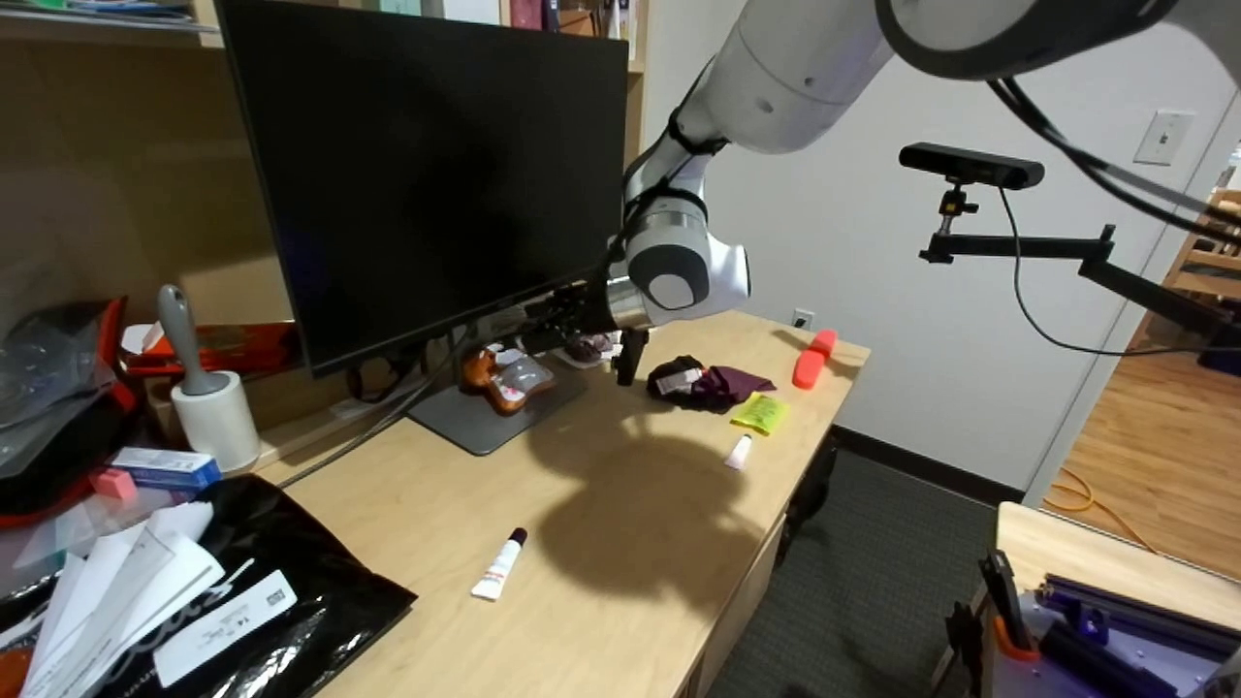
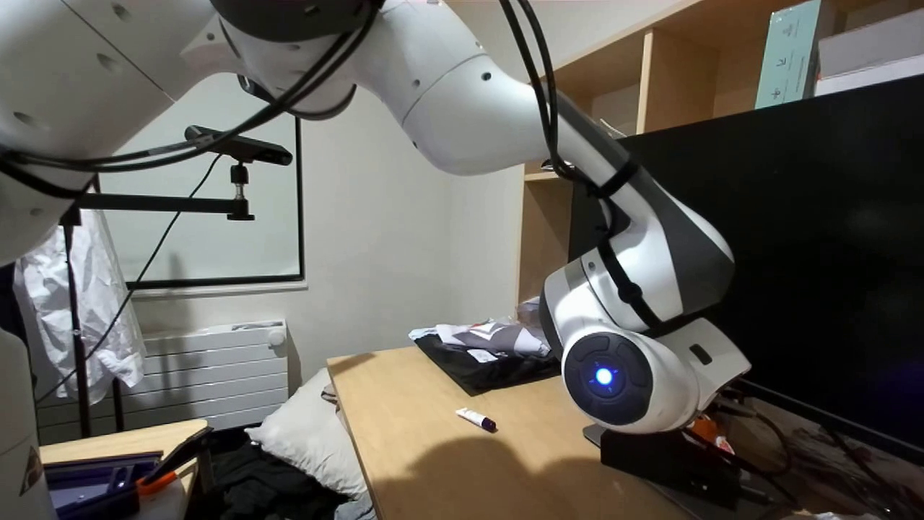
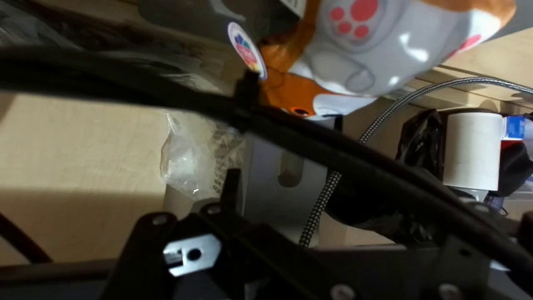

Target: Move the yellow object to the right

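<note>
Judging by how things lie, the task is only at the reach. The orange toy (image 1: pixel 509 378), with white and grey patches, rests under the monitor (image 1: pixel 427 174), on its flat dark stand (image 1: pixel 480 436). The claw (image 1: pixel 531 326) is close by it, near the monitor's lower edge. It seems to be spread: in the wrist view a gap shows between the dark parts along the bottom, although a blurred dark strip (image 3: pixel 125 85) crosses that view and hides some of them. The toy shows at the top of the wrist view, outside that gap, so it does not look held; whether the claw touches it cannot be told. The grip, the lift, the shift to the right and the letting go all appear to be left. No picture settles whose right is meant or marks an end spot. A purple cloth (image 1: pixel 734 385) and a yellow packet (image 1: pixel 761 414) lie on the table (image 1: pixel 436 504) past the monitor's stand, apart from it; the packet seems to be what is wanted.
</note>
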Controlling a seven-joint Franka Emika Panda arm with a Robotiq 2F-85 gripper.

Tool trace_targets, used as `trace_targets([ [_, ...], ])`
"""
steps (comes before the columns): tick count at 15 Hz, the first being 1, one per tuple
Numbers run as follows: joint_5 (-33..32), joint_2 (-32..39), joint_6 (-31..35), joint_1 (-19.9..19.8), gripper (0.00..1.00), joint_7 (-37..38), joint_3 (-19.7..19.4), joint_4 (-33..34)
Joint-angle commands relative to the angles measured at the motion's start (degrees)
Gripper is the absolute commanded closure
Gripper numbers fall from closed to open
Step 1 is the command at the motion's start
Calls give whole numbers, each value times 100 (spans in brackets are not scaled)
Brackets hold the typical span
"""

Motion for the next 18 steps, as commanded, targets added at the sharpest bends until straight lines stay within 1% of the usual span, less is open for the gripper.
trace_targets([
  [1,-292,-669,-229,-190,0,-72,18,-554],
  [5,-1498,-1089,-258,-311,0,126,-94,-1027],
  [7,-2485,-1287,-293,-401,0,566,-143,-1276],
  [9,-3408,-1463,-596,-353,0,934,-394,-1504],
  [10,-3955,-1587,-720,-510,0,1025,-338,-1592],
  [11,-4430,-1694,-881,-550,0,1151,-392,-1681],
  [12,-4927,-1786,-1251,-440,0,1296,-637,-1775],
  [13,-5420,-1902,-1454,-634,0,1361,-530,-1811],
  [14,-5920,-2030,-1779,-731,0,1444,-551,-1823],
  [15,-6266,-2091,-2186,-600,0,1483,-787,-1799],
  [16,-6401,-2227,-2274,-1017,0,1293,-378,-1764],
  [17,-6132,-1908,-1927,-1020,0,1375,-292,-1623],
  [18,-6273,-2011,-2085,-1105,0,1370,-257,-1621],
])
